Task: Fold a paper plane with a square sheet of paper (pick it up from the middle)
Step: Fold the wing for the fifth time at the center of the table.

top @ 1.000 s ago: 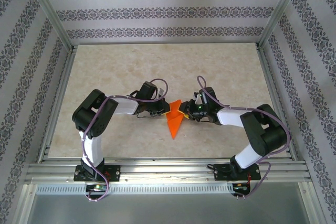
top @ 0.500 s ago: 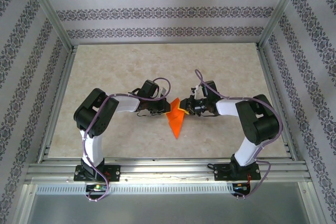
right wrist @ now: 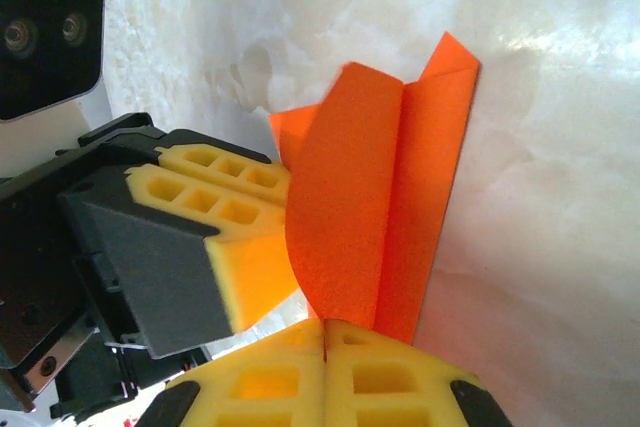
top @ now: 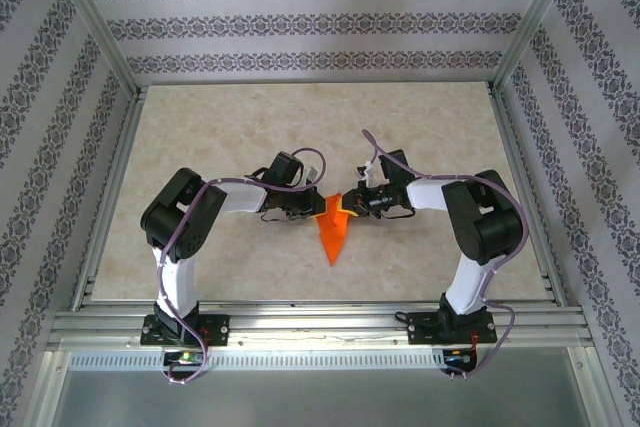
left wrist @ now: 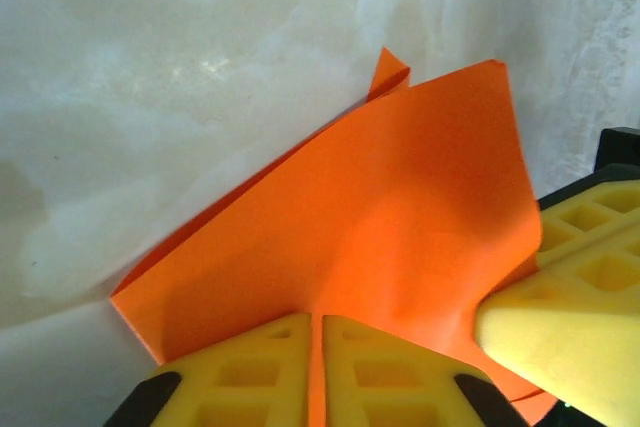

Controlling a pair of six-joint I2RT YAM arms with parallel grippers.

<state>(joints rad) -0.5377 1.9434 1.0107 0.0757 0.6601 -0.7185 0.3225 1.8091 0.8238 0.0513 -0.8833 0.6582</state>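
Note:
The square sheet of paper is folded into a narrow orange paper plane (top: 333,234) on the table's middle, its tip pointing at the near edge. My left gripper (top: 318,210) comes in from the left and is shut on the plane's wide end; its yellow fingers (left wrist: 250,367) pinch a raised fold of the paper plane (left wrist: 400,197). My right gripper (top: 347,206) comes in from the right and is shut on the opposite wing. In the right wrist view its gripper (right wrist: 325,325) clamps the upright flap of the paper plane (right wrist: 365,197), with the left gripper's fingers (right wrist: 215,192) just beyond.
The beige marbled tabletop (top: 250,137) is bounded by aluminium rails (top: 110,207) at the left, right and near edges. Patterned walls stand behind and at both sides. The two arm bases (top: 185,327) sit on the near rail.
My right gripper has shut on the plane's right wing, and its arm swung back and to the left. The plane's tip turned slightly. The left gripper kept its hold.

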